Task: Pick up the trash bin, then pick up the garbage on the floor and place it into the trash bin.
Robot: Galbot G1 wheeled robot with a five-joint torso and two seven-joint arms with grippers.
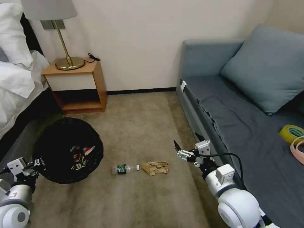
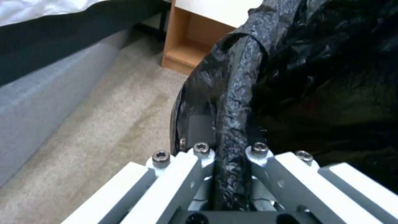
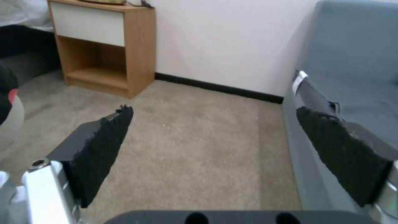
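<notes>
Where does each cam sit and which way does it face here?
Head view: on the head, looking forward and down at the floor, with the bottle and paper bag; both arms show, right gripper open above the floor.
Left wrist view: on the left wrist, looking along the left gripper, shut on the trash bin rim.
Right wrist view: on the right wrist, facing the wall between its open fingers.
Shared: the nightstand shows in all three views.
</notes>
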